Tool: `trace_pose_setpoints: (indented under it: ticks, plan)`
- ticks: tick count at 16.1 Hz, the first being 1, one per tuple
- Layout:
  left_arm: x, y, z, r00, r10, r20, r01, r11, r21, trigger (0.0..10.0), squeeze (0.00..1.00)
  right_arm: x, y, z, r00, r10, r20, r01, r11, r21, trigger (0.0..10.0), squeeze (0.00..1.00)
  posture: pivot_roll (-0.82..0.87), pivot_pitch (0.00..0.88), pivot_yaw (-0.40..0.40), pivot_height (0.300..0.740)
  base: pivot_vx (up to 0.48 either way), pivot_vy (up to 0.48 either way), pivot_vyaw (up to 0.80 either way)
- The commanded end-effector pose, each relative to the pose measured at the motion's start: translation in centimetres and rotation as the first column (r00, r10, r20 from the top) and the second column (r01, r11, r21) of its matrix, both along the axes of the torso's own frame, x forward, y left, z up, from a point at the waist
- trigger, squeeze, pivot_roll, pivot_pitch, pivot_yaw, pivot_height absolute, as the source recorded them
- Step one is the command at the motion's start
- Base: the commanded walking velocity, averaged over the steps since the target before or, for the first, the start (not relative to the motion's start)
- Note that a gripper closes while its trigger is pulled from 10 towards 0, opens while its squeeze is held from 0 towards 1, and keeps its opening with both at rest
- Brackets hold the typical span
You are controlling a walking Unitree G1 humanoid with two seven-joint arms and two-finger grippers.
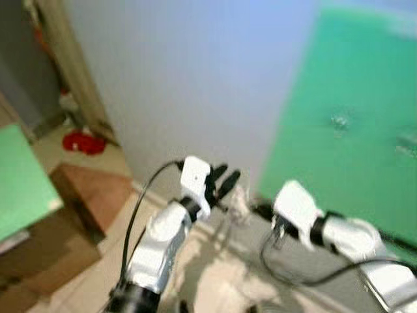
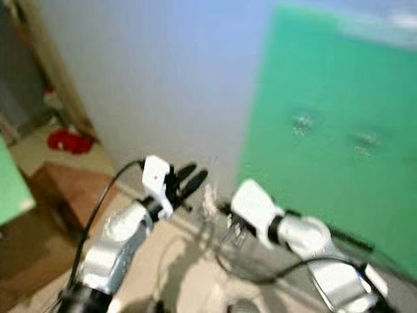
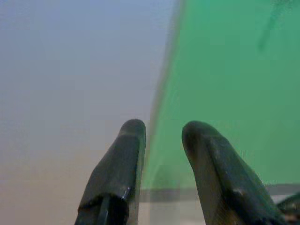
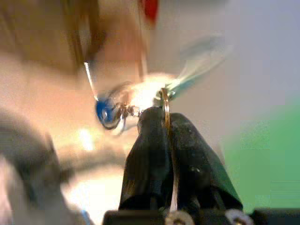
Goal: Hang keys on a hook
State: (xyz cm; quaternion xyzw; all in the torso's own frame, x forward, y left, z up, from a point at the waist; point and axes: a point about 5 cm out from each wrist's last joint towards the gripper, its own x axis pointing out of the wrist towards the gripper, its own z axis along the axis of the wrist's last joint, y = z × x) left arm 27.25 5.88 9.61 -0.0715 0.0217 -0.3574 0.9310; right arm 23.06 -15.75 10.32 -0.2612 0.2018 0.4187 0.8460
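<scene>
Keys [image 4: 112, 110] dangle from the pinched right gripper's [image 4: 161, 112] tips.

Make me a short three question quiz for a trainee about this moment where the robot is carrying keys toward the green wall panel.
1. True or false: the right gripper is shut on the thin metal key ring.
2. What colour is the round tag hanging with the keys? A red, B blue, C yellow.
3. Fill in: the left gripper's two black fingers stand ____, holding nothing, pointed at the edge of the big green wall panel.

Key: 1 true. 2 B. 3 apart (open).
</scene>
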Motion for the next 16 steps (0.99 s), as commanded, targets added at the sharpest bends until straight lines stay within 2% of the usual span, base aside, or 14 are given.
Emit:
trace_pose_setpoints:
  ticks: [1, 2, 4, 5, 6, 8, 9, 11, 13, 16]
  plan:
    - [-0.5, -0.9, -0.1, 0.999, -0.047, -0.006, 0.047, 0.999, 0.007, 10.0, 0.00, -1.1, -1.3, -1.4, 0.995, 0.029, -0.098, -0.046, 0.982, -0.181, 10.0, 0.00, -0.05, 0.110, 0.028, 0.740, 0.000, 0.000, -0.80]
    - [-0.6, -1.0, -0.2, 0.998, -0.054, -0.006, 0.054, 0.998, 0.015, 10.0, 0.00, -1.8, -1.9, -2.1, 0.987, 0.027, -0.161, -0.065, 0.969, -0.238, 10.0, 0.00, -0.05, 0.113, 0.026, 0.740, 0.000, 0.000, -0.80]
    - [-0.7, -1.1, -0.2, 0.998, -0.063, -0.007, 0.063, 0.998, 0.020, 10.0, 0.00, -2.1, -3.2, -3.2, 0.985, 0.006, -0.170, -0.075, 0.914, -0.399, 10.0, 0.00, -0.05, 0.117, 0.021, 0.740, 0.000, 0.000, -0.80]
    - [-0.8, -1.1, -0.2, 0.998, -0.063, -0.006, 0.063, 0.998, 0.022, 10.0, 0.00, -1.5, -3.1, -2.7, 0.993, -0.016, -0.121, -0.035, 0.912, -0.408, 10.0, 0.00, -0.05, 0.119, 0.020, 0.740, 0.000, 0.000, -0.80]
    - [-0.8, -1.0, -0.1, 0.998, -0.064, -0.004, 0.064, 0.998, 0.026, 10.0, 0.00, -0.7, -2.3, -1.7, 0.998, -0.018, -0.053, -0.003, 0.932, -0.363, 10.0, 0.00, -0.05, 0.119, 0.020, 0.740, 0.000, 0.000, 0.00]
    - [-0.7, -1.0, -0.1, 0.998, -0.068, 0.002, 0.067, 0.997, 0.033, 10.0, 0.00, 0.7, -0.5, 0.8, 0.997, -0.059, 0.056, 0.066, 0.990, -0.128, 10.0, 0.00, -0.05, 0.122, 0.024, 0.740, 0.000, 0.000, 0.00]
    - [-0.7, -1.1, 0.0, 0.998, -0.070, 0.006, 0.070, 0.997, 0.035, 10.0, 0.00, 1.6, -0.1, 2.4, 0.985, -0.102, 0.138, 0.103, 0.995, 0.004, 10.0, 0.00, -0.05, 0.122, 0.023, 0.740, 0.000, 0.000, 0.00]
    - [-0.7, -1.1, 0.1, 0.997, -0.072, 0.010, 0.071, 0.997, 0.040, 10.0, 0.00, 2.0, 0.2, 4.7, 0.969, -0.162, 0.186, 0.108, 0.957, 0.270, 10.0, 0.00, -0.05, 0.124, 0.024, 0.740, 0.000, 0.000, 0.00]
    - [-0.7, -1.1, 0.2, 0.998, -0.067, 0.015, 0.067, 0.997, 0.041, 10.0, 0.00, 2.0, 0.4, 6.0, 0.960, -0.169, 0.224, 0.074, 0.922, 0.379, 10.0, 0.00, -0.04, 0.125, 0.022, 0.740, 0.000, 0.000, 0.00]
    - [-0.1, -0.5, 0.8, 0.999, -0.016, 0.041, 0.015, 0.999, 0.028, 10.0, 0.00, 1.7, 1.9, 8.2, 0.957, -0.171, 0.236, 0.007, 0.823, 0.568, 10.0, 0.00, -0.04, 0.133, 0.018, 0.740, 0.000, 0.000, 0.00]
